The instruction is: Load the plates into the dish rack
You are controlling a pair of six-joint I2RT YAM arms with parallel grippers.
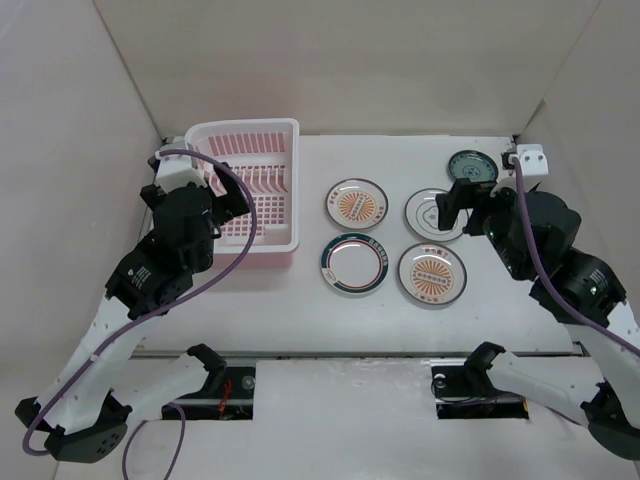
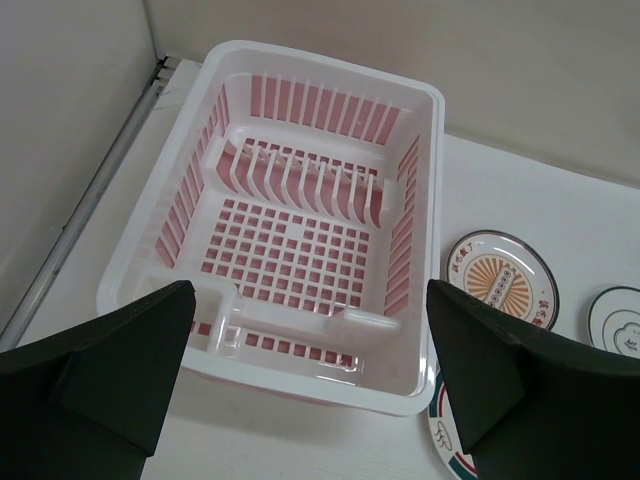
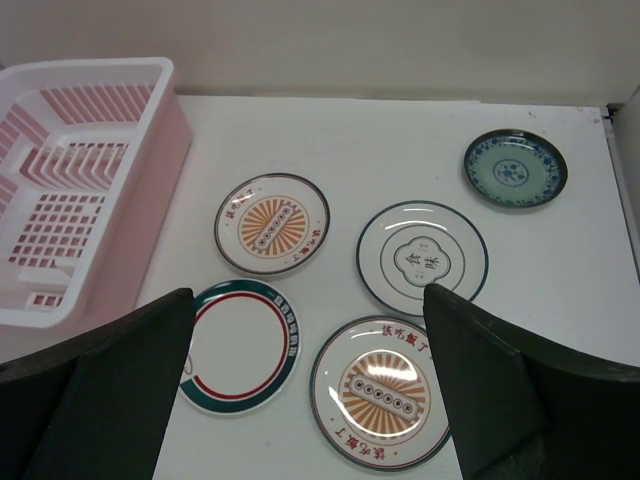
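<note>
The left gripper (image 2: pixel 308 330) is spread fully wide and holds nothing, above the 1 pale pink rectangular plastic dish rack (image 2: pixel 320 70). The right gripper (image 3: pixel 308 310), just as wide and bare, hangs over 5 round patterned plates flat on the white table (image 3: pixel 350 130) beside the rack: 2 orange-sunburst plates (image 3: pixel 271 223) (image 3: pixel 382 392), 1 green-rimmed plate (image 3: pixel 240 345), 1 grey-rimmed plate (image 3: pixel 422 258), 1 dark teal plate (image 3: pixel 515 168).

- The dish rack (image 3: pixel 150 210) is seen to be moulded plastic, pale pink with a white rim, smooth and faintly shiny.
- The plates (image 3: pixel 422 258) are seen as glazed ware with a glossy finish.
- A bright glare is carried by the sunburst plate (image 3: pixel 385 392) at the lower middle of the right wrist view.
- The desk (image 3: pixel 400 130) is shown as a smooth, matt white surface.
- The fingers (image 2: pixel 110 370) of the left pincer (image 2: pixel 308 295) are seen as matt black plastic.
- The walls (image 1: pixel 350 60) are shown as matt off-white panels.
</note>
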